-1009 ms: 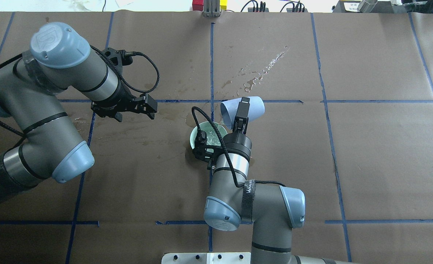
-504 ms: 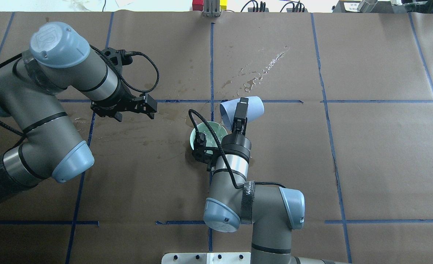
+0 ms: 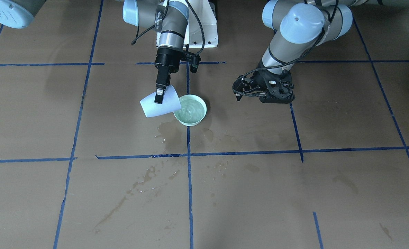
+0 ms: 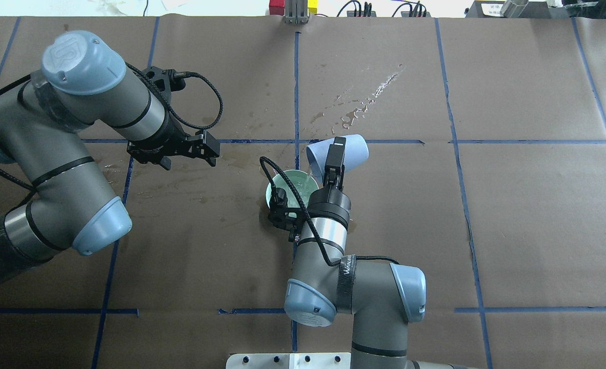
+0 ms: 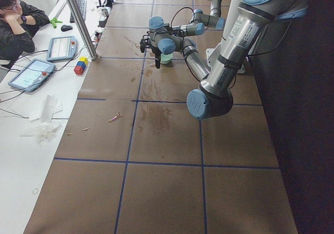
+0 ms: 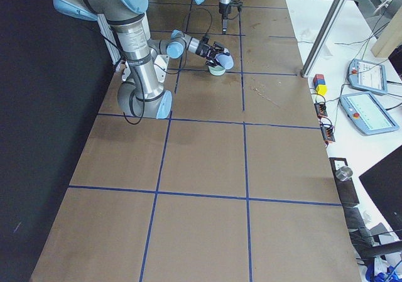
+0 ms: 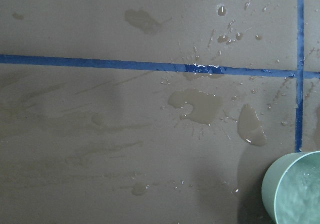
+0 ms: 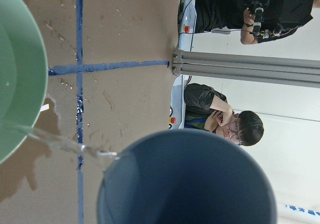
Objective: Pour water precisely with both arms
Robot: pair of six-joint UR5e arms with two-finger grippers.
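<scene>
Brown paper with blue tape lines covers the tabletop (image 4: pixel 513 215), stained dark and wet around the work. Nearest the robot's base, the right arm (image 4: pixel 323 241) reaches forward over the mint bowl (image 3: pixel 205 110). Its right claw (image 4: pixel 336 148) is closed around the body of the pale blue cup (image 4: pixel 351 148), which is tipped toward the bowl. The water (image 3: pixel 190 109) sits mostly in the bowl, rippling. In the right wrist view a thin stream (image 8: pixel 60 141) runs from the cup's lip to the bowl's rim.

That stream lands close to the rim, so I judge a slight change of tilt could drop it onto the paper, where puddles (image 7: pixel 197 104) lie just beside the bowl. A grip across the wet cup could also slip.

The left claw (image 4: pixel 208 149) hovers well apart on the bowl's other side; it is open. Beyond the cup, a spilled streak (image 4: pixel 364 102) glistens, and the far edge with its metal post (image 4: pixel 295 13) is well apart.
</scene>
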